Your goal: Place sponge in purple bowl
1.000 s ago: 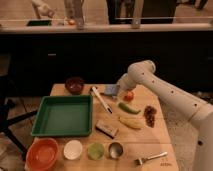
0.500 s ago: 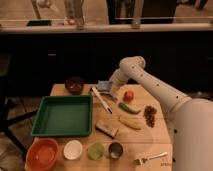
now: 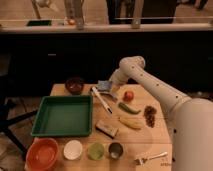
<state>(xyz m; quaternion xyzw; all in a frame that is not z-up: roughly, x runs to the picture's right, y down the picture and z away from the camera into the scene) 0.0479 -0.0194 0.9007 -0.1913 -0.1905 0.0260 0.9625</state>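
Gripper [image 3: 110, 84]: far middle of the table [image 3: 155, 137], closed at the sponge [image 3: 102, 85]'s right edge, seemingly gripping it; contact blurred.
Sponge: right part hidden by gripper.
Robot body [image 3: 196, 137]: cut off by right and bottom edges.
Orange bowl [image 3: 42, 154]: near rim clipped by bottom edge.
Dark cluster [image 3: 149, 115]: right of table, too blurred to identify.

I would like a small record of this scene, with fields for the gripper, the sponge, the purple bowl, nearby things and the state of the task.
gripper: two-finger gripper, shut, over the far edge of the wooden table, right of the bowl as seen
sponge: small flat blue-grey sponge, at the gripper's tip, seemingly held
bowl: small round dark purple bowl, far left corner of the table, nothing visible inside
nearby: green rectangular tray; white-handled utensil; round red fruit
task: not yet done; the sponge is outside the bowl
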